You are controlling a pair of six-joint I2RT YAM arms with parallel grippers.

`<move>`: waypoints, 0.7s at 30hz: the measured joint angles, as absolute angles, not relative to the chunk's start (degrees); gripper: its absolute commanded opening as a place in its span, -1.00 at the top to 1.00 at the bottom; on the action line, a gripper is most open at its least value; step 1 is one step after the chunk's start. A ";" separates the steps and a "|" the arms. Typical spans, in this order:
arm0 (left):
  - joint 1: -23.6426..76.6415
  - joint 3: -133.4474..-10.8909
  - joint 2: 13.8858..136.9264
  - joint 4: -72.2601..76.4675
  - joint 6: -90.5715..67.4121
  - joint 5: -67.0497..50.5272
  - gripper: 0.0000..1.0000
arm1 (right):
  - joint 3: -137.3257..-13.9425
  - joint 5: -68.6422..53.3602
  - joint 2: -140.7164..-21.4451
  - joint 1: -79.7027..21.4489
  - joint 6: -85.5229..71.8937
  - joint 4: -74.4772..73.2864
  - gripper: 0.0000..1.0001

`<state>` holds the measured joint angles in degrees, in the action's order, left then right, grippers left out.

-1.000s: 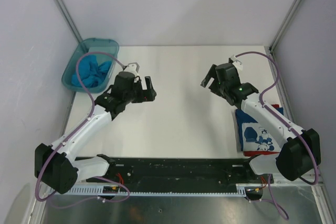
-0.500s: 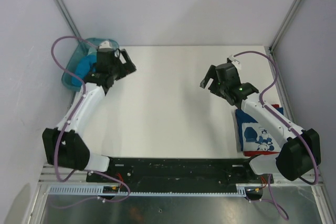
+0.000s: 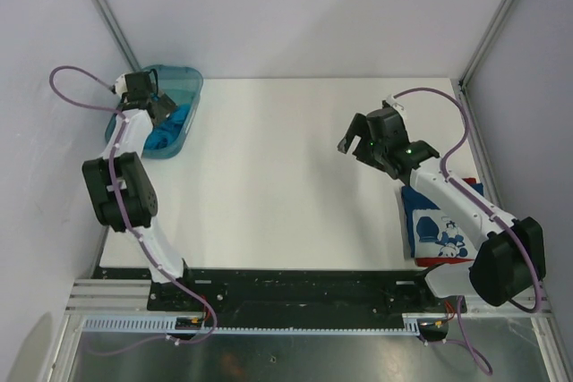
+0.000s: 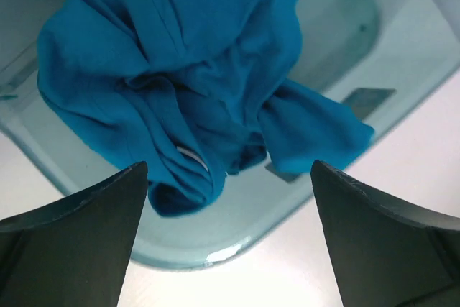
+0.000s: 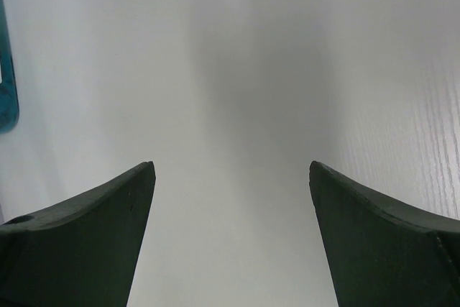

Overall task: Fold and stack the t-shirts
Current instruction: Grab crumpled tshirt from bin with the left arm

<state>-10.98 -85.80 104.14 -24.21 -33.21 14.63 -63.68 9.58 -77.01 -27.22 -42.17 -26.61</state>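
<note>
1. left pincer [image 4: 228,177] is spread wide, and nothing is caught between its two dark fingers.
2. it hangs right over the translucent teal bin [image 3: 192,80] in the far left corner of the table [image 3: 286,167], pointing down into it.
3. the teal-blue t-shirt [image 4: 194,70] is in that bin, crumpled in a loose heap with folds going every way. one flap trails out toward the bin's wall.
4. in the wrist view the shirt sits between and beyond the fingertips. whether they touch the cloth, i can't tell.
5. over to the right pincer [image 3: 355,146]: wide open too, and it has hold of nothing.
6. it's held above the white tabletop, right of centre, and its own camera shows only bare white surface between the fingers.
7. the dark blue t-shirt [image 3: 440,228] lies folded flat at the right edge of the table, near side, white cartoon print facing up and a red edge at its near end.
8. the right arm's forearm crosses over that shirt's far corner, and the pincer is well apart from it.
</note>
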 measured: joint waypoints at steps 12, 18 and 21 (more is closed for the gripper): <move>-12.43 -96.79 122.02 -24.56 -34.39 15.68 -0.90 | -63.68 7.60 -78.94 -27.68 -40.86 -26.61 -0.86; -12.51 -99.00 126.54 -24.51 -36.12 15.64 -0.07 | -63.68 6.70 -80.27 -27.75 -40.86 -26.24 -0.86; -12.60 -99.04 127.33 -24.36 -37.19 15.44 0.67 | -63.70 6.22 -81.03 -27.81 -40.88 -25.91 -0.85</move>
<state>-12.60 -99.04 127.33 -24.36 -37.19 15.44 -63.70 6.22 -81.03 -27.81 -40.88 -25.91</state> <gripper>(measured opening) 0.462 0.927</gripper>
